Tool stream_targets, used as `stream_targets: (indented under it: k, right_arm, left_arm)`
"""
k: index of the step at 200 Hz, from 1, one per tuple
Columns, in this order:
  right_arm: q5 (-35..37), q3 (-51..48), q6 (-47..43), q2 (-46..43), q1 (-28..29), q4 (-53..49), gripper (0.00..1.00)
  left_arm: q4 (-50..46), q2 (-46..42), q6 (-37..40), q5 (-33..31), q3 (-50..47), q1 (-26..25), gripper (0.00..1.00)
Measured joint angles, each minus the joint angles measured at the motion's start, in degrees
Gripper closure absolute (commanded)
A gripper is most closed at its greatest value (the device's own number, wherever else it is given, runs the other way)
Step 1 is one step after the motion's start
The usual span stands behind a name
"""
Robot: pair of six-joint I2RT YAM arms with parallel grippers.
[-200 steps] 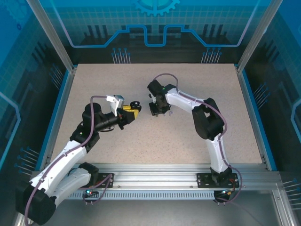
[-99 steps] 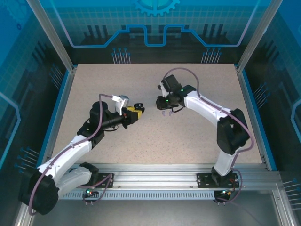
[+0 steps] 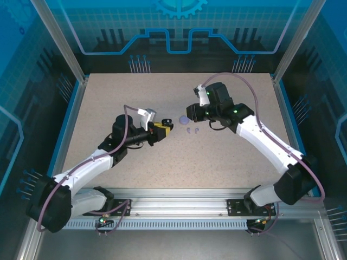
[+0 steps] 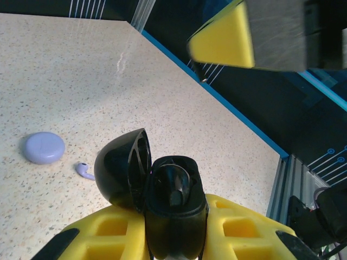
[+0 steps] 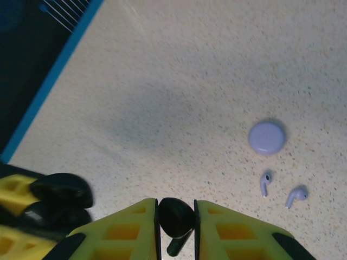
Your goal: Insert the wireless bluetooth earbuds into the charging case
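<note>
My left gripper (image 4: 174,230) is shut on an open black charging case (image 4: 174,214), its lid (image 4: 120,169) swung to the left. A black earbud (image 4: 176,189) sits in one of the case's wells. My right gripper (image 5: 176,223) is shut on a second black earbud (image 5: 175,215), held above the table just right of the black charging case (image 5: 58,201). In the top view the left gripper (image 3: 162,130) and right gripper (image 3: 191,111) face each other near the table's middle. Two lilac earbuds (image 5: 265,183) (image 5: 296,196) lie loose on the table.
A closed round lilac case (image 3: 183,119) lies between the grippers, with the lilac earbuds (image 3: 188,130) (image 3: 196,130) just in front of it. A blue rim (image 3: 289,122) borders the speckled table (image 3: 162,162), and aluminium rails (image 3: 179,195) run along the near edge.
The left gripper has carried the black case rightward toward the table's middle. The right gripper has moved right and back, uncovering the lilac case and the two lilac earbuds.
</note>
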Motion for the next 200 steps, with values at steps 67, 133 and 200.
stream_targets:
  k: [67,133,200]
  right_arm:
    - [-3.28,-1.79,-0.44,-7.63,0.83,3.43,0.77]
    - [-3.54,-2.16,-1.11,-9.84,4.66,6.69,0.77]
    - [-2.38,-2.14,-3.5,-9.88,8.13,6.84,0.77]
  left_arm:
    - [8.74,2.08,-2.51,2.89,0.68,-1.4,0.88]
    - [13.75,2.71,-2.69,5.35,1.88,-3.37,0.88]
    - [15.19,3.34,-3.21,7.04,4.5,-4.07,0.89]
